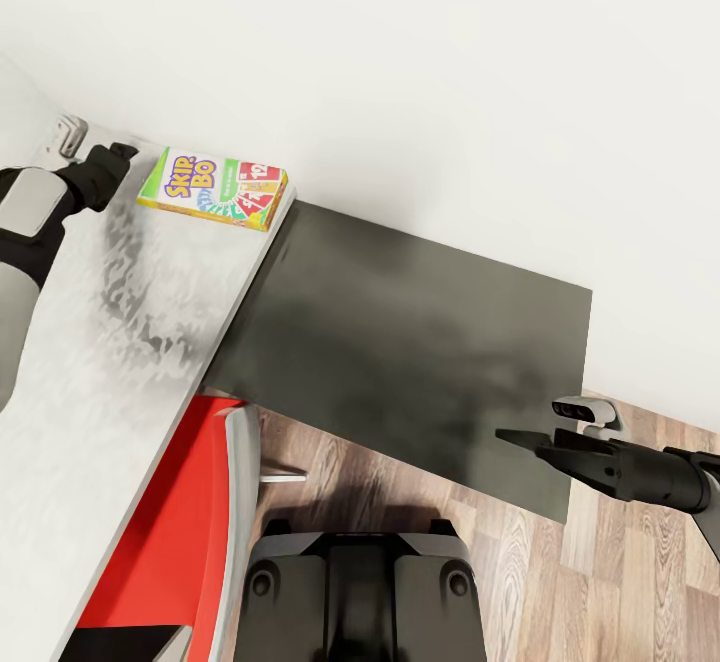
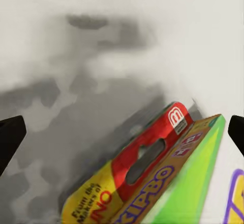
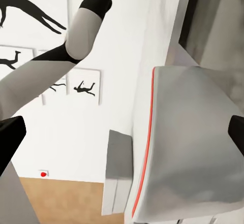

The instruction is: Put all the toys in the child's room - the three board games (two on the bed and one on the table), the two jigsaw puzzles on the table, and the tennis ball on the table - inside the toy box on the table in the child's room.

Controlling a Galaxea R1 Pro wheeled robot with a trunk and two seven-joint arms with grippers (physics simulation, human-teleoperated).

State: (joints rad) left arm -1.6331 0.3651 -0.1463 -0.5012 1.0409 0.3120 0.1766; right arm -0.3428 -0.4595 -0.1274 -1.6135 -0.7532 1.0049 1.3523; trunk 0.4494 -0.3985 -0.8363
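Note:
A white and green "Skip-Bo" board game (image 1: pixel 213 188) lies flat at the far end of the table's light-grey top (image 1: pixel 110 362), close to the wall. My left gripper (image 1: pixel 122 154) hovers just left of it, a small gap away, open and empty. In the left wrist view the box (image 2: pixel 152 183) lies ahead between the spread fingertips (image 2: pixel 10 135). My right gripper (image 1: pixel 515 436) hangs open and empty at the front right corner of the lower dark-grey top (image 1: pixel 420 342). Its fingertips (image 3: pixel 10 140) stand wide apart in the right wrist view.
A red chair (image 1: pixel 160 532) with a grey edge stands under the desk's front, left of my base (image 1: pixel 355 592). Wood plank floor (image 1: pixel 600 562) lies to the right. The white wall runs behind the desk. Black silhouette pictures (image 3: pixel 84 88) hang on another wall.

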